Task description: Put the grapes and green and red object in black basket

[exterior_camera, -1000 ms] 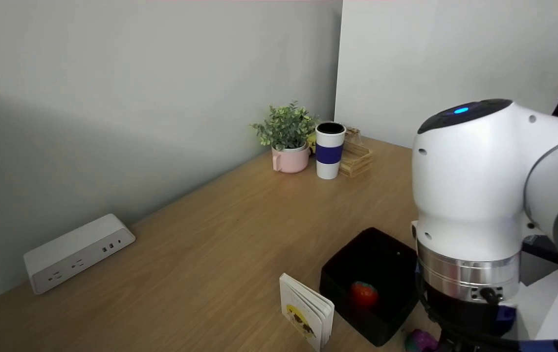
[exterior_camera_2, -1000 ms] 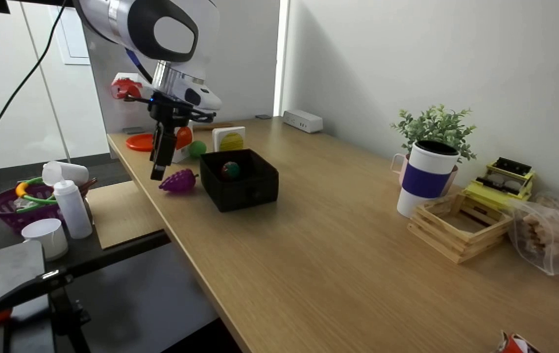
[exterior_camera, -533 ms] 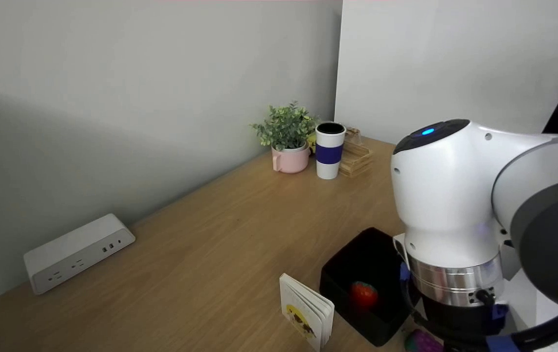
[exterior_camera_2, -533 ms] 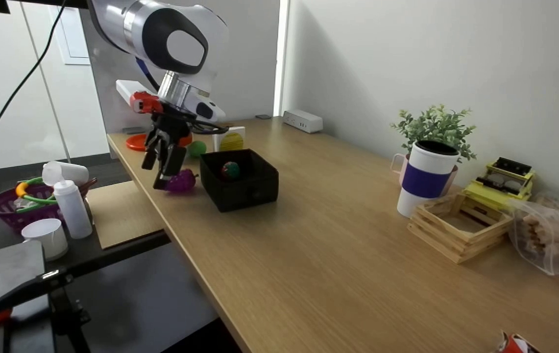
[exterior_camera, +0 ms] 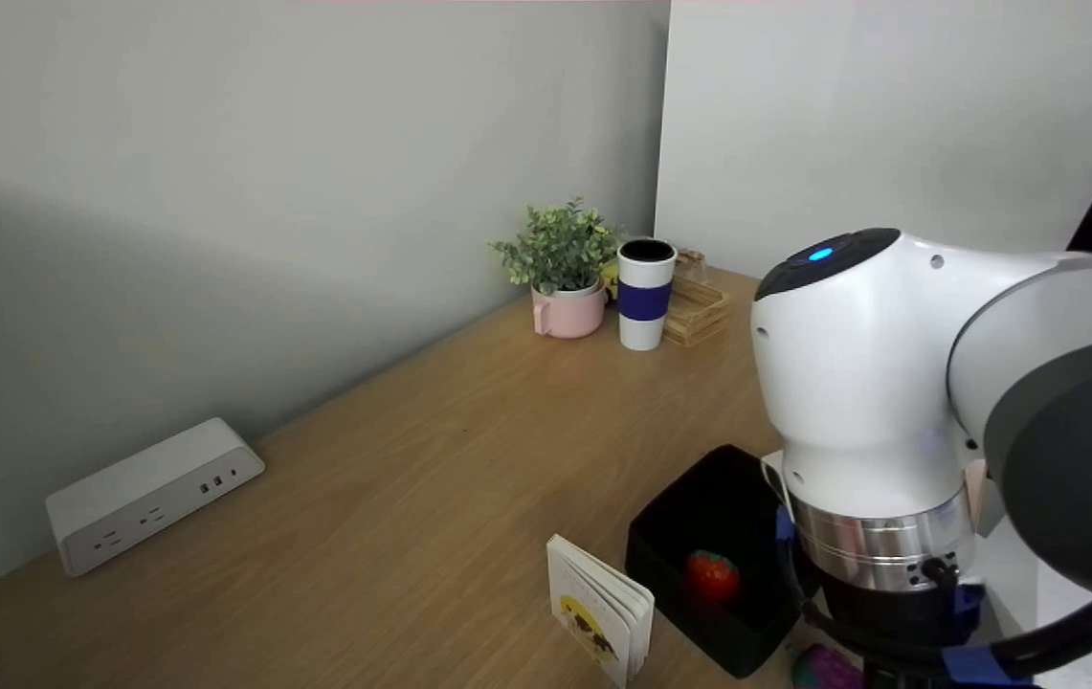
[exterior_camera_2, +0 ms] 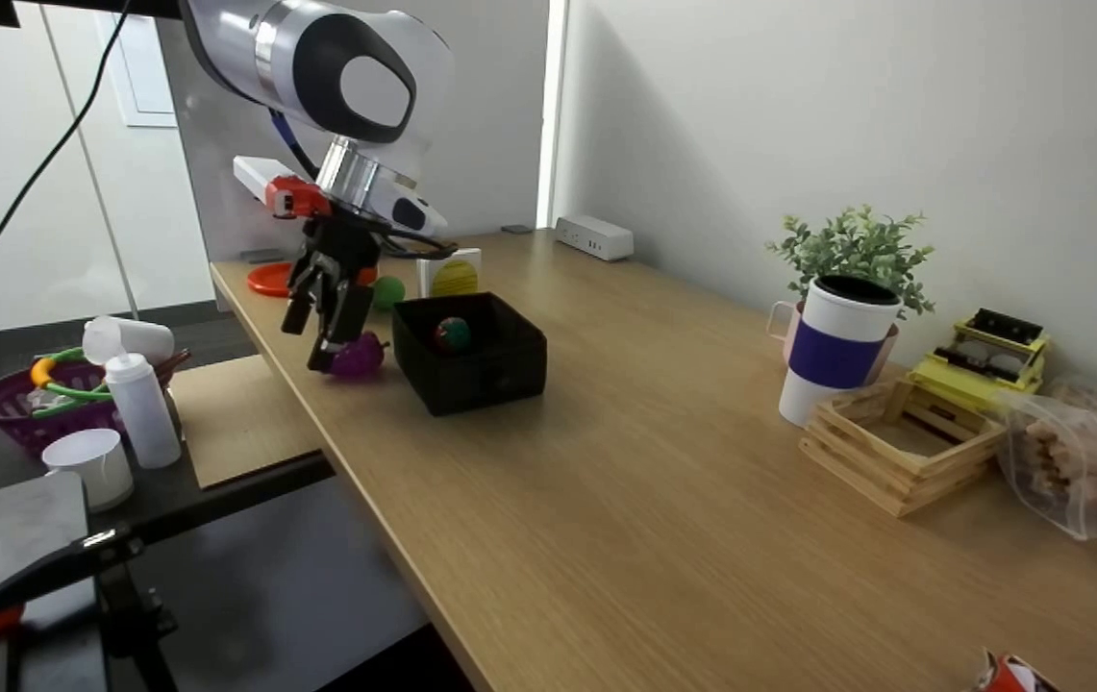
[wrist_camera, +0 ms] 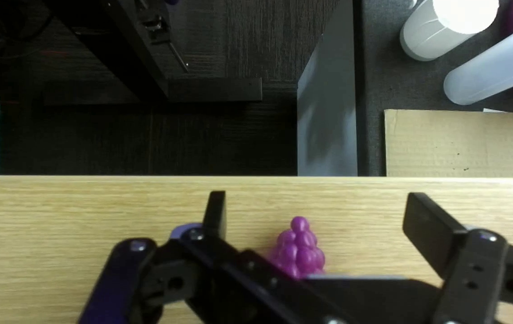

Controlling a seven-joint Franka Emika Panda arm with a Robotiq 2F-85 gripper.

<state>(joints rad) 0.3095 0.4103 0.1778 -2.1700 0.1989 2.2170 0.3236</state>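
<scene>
Streaky wood tbl (exterior_camera_2: 663, 481) | my arm (exterior_camera_2: 346, 82) bent, grip (wrist_camera: 321, 225) pointing dn, jaws wide apart | bumpy grapes (wrist_camera: 299, 254) on tbl, btwn them in wrist view, by sq blk basket (exterior_camera_2: 490, 383) | round red-grn obj (exterior_camera: 710, 578) inside

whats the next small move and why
Probably ease the tool a little lower around the grapes: in the wrist view they show between its open jaws, ungripped, and they lie outside the black basket, while the green and red object is already inside.
</scene>
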